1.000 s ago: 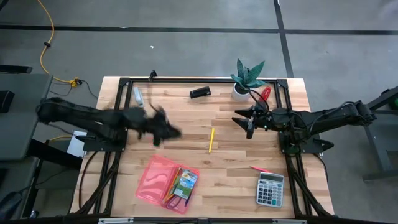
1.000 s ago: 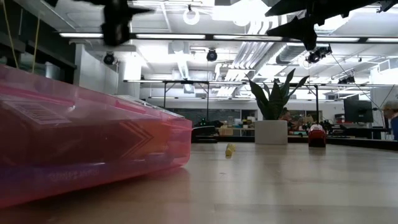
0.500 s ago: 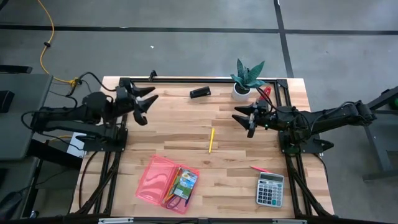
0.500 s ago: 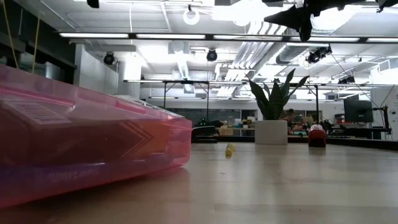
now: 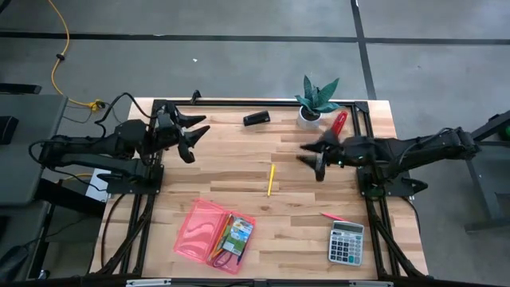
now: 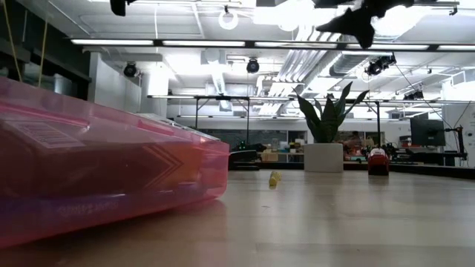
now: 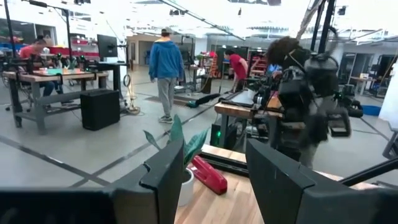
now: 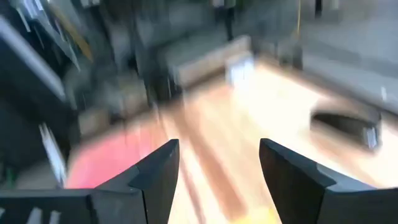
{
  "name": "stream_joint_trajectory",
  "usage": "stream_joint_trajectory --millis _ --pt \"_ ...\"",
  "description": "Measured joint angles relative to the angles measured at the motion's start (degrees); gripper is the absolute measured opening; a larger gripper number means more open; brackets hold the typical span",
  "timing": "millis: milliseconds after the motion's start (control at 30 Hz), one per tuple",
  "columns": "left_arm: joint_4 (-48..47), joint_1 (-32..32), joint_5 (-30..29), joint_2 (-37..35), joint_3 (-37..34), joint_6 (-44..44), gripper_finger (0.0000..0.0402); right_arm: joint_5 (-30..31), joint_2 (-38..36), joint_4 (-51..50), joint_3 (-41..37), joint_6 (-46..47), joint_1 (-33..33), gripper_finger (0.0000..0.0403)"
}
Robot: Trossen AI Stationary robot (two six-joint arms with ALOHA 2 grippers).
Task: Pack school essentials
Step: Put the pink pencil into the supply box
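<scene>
1. Left gripper (image 5: 191,134) hangs over the far-left part of the tabletop (image 5: 303,199), jaws part open with nothing between them (its wrist camera looks straight across at the other arm and the room beyond).

2. Right gripper (image 5: 315,155) is up in the air over the far right of the tabletop, close to the potted plant (image 5: 317,100), jaws parted and empty too.

3. Out in the middle of the tabletop, all alone, lies the yellow pencil (image 5: 271,179), well apart from everything else and pointing roughly front to back.

4. The pink case (image 5: 209,229) lies open near the front edge, a small green-blue box (image 5: 237,233) and some thin items already inside it; more essentials are packed than loose, by the look of it.

5. A thin red item (image 5: 332,216) lies just beside the grey calculator (image 5: 347,241) at the front right, another candidate for later.

6. The step in hand looks like a reach for that yellow pencil, and the right gripper is the nearer one.

7. To do it well: turn the wrist so the jaws straddle the pencil across its width, come straight down around its middle, and close only once both fingers reach the wood (a thin pencil rolls away from a slanted pinch).

8. Then lift clear before swinging towards the case.
</scene>
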Motion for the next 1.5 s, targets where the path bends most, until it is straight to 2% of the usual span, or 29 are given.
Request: stream_joint_trajectory --millis 167,267,333,500,733,1000,1200,1333,1500 --pt "-0.02 0.0 0.0 0.31 0.0 0.0 0.0161 -8.06 7.83 -26.96 10.25 8.2 2.17 0.0215" --pt "-0.2 0.0 0.0 0.32 0.0 -0.01 0.0161 -15.43 13.0 -37.29 12.08 12.61 4.72 0.0215" --pt "-0.22 0.0 -0.22 0.31 0.0 -0.01 0.0161 -18.95 15.99 -40.8 11.95 15.76 6.87 0.0215" --pt "-0.24 0.0 -0.39 0.3 0.0 -0.02 0.0161 -23.92 23.59 -43.42 9.74 23.48 12.87 0.0215" --pt "-0.24 0.0 -0.46 0.32 0.0 -0.02 0.0161 -25.94 33.8 -43.42 9.66 30.14 17.75 0.0215" --pt "-0.26 0.0 -0.48 0.31 0.0 -0.08 0.0161 -29.71 42.72 -43.37 9.63 29.23 19.22 0.0215" --pt "-0.26 0.0 -0.5 0.32 0.0 -0.17 0.0161 -30.38 46.23 -43.27 9.73 28.1 19.21 0.0213" --pt "-0.26 -0.01 -0.5 0.3 0.0 -0.14 0.0161 -30.76 47.5 -43.37 9.92 28.11 19.15 0.0184" --pt "-0.26 0.0 -0.52 0.32 0.0 -0.05 0.0161 -30.66 47.56 -43.53 9.85 28.07 19.17 0.0108"
